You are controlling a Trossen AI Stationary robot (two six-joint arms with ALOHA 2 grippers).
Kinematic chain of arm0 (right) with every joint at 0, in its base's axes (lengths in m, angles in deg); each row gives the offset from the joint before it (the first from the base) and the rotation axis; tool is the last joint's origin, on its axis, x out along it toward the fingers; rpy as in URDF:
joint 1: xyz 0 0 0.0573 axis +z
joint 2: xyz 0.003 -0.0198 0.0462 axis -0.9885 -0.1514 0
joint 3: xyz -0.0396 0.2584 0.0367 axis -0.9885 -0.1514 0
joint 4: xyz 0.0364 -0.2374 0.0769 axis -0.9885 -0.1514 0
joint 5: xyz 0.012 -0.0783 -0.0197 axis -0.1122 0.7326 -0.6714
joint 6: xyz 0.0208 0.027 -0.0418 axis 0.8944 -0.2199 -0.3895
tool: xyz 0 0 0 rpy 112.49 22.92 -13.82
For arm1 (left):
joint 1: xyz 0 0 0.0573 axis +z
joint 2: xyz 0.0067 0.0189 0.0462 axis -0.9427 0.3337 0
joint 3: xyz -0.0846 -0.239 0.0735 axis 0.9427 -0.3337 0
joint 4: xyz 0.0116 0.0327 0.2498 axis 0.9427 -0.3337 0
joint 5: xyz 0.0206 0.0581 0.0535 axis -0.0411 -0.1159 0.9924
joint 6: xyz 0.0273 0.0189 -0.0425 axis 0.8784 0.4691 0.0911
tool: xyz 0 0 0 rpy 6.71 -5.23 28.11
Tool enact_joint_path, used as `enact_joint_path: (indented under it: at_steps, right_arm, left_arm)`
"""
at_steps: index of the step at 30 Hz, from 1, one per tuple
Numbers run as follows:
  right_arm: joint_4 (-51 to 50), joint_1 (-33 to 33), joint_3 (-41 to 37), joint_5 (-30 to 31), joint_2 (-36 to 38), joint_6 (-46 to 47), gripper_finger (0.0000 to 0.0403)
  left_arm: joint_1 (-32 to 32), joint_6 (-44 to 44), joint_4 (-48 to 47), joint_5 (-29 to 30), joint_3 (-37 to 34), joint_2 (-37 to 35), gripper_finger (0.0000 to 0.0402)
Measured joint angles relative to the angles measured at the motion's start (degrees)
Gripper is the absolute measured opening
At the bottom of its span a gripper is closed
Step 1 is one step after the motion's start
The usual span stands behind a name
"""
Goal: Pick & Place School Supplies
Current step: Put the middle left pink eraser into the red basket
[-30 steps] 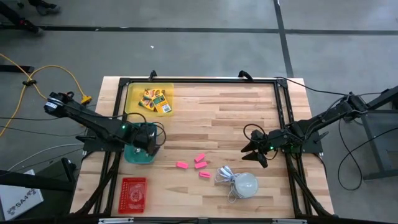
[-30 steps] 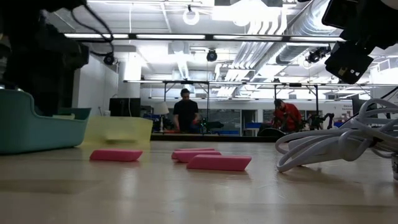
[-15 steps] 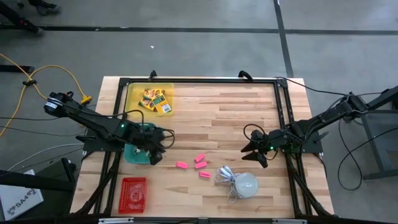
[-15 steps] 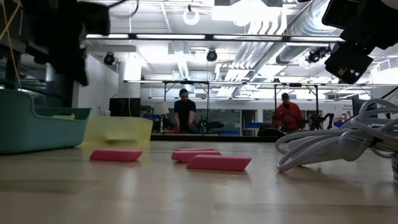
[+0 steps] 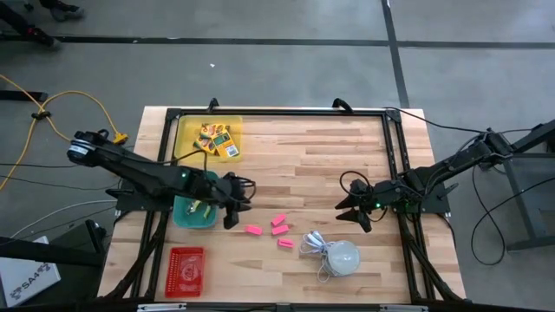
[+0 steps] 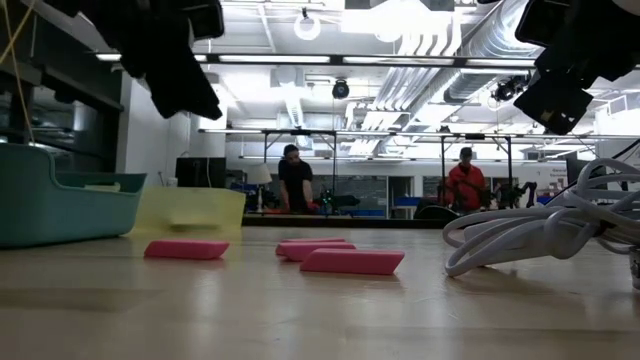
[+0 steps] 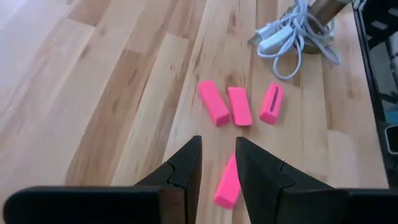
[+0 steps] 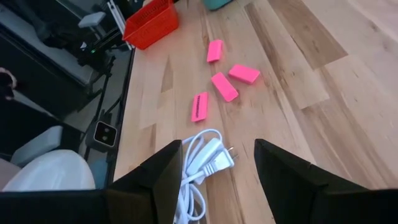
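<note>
Overhead arrangement: wooden table [image 5: 303,165] with 2 dark arms reaching in from opposite sides. Left gripper [image 5: 232,211] is extended over the tabletop just beside the teal bin [image 5: 192,211], above the nearest of the 4 pink erasers [image 5: 252,230]. Left wrist view shows its 2 fingers [image 7: 186,163] parted by a narrow gap, grasping nothing, with 1 eraser [image 7: 227,184] lying on the wood below that gap and 3 erasers [image 7: 240,104] farther ahead in a loose row, 2 of them touching. Right gripper [image 5: 357,211] hangs above the right half of the table, near the white dome-shaped thing [image 5: 342,256] and its coiled cord [image 5: 314,243]; its fingers [image 8: 283,174] stand wide apart and empty, with the cord [image 8: 200,167] directly ahead and all 4 erasers [image 8: 223,86] beyond it.

Yellow tray [image 5: 209,135] at the far left corner of the table holds the small yellow-and-green boxes [image 5: 216,139], too small to count from above. Teal bin contains 2 small lime-green items [image 5: 198,206] whose form is not resolvable. Red basket [image 5: 186,270] sits at the near left edge.

Level view: erasers [image 6: 351,261] flat on the wood, teal bin [image 6: 60,205] at left, 2 people [image 6: 293,180] standing far behind the table.
</note>
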Motion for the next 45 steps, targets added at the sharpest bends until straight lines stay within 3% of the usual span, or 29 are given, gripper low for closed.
enact_joint_path:
  at_steps: [10,28,39,45]
  right_arm:
    - [0.4,0.0,0.0,0.0,0.0,0.1,0.019]
    - [0.4,0.0,0.0,0.0,0.0,0.4,0.019]
    - [0.9,0.0,0.0,1.0,0.0,1.6,0.019]
    - [0.9,0.0,0.0,1.7,0.0,2.2,0.019]
  left_arm:
    - [1.6,-1.5,6.2,2.8,0.0,6.9,0.0094]
    - [0.6,4.1,8.2,4.0,0.0,7.0,0.0096]
    - [-6.0,7.1,9.4,2.9,0.0,11.1,0.0181]
    - [-9.2,7.0,10.0,3.1,0.1,15.3,0.0191]
